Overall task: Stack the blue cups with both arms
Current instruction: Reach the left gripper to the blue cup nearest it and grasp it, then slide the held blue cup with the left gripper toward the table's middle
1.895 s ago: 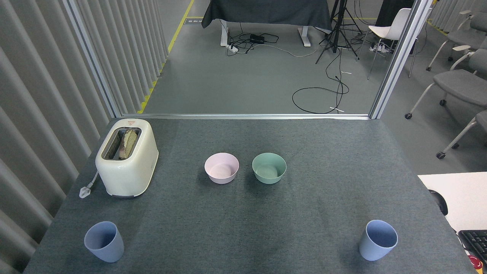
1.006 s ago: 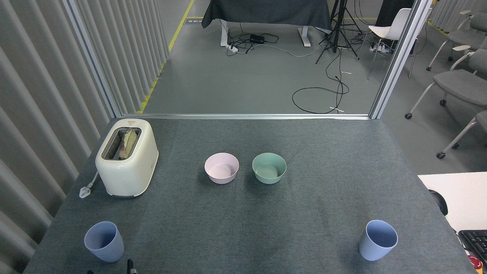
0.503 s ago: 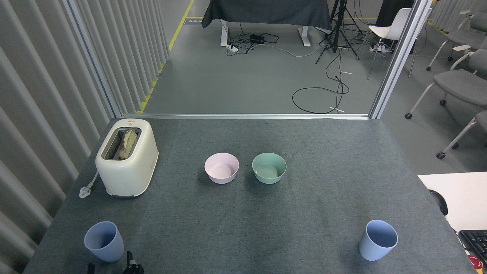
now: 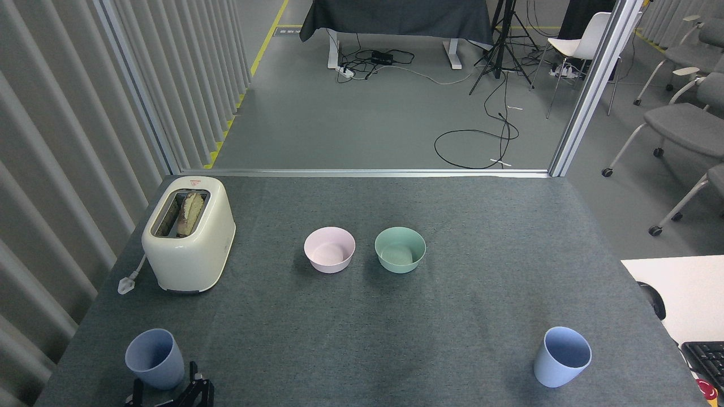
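Two blue cups stand upright on the grey table. The left blue cup [image 4: 155,358] is near the front left corner and the right blue cup [image 4: 562,356] near the front right. My left gripper [image 4: 167,391] pokes up from the bottom edge just in front of the left cup. Its black fingers [image 4: 195,384] are spread open and hold nothing, one at each lower side of the cup; I cannot tell whether they touch it. My right arm is out of view.
A cream toaster [image 4: 188,233] with bread in its slot stands at the back left, its plug lying beside it. A pink bowl [image 4: 330,250] and a green bowl [image 4: 400,249] sit side by side mid-table. At the right is a white desk [image 4: 679,288] with a keyboard.
My left gripper has moved forward from the bottom edge, from out of sight to fingers spread just in front of the left cup. Both cups and the bowls have stayed put.
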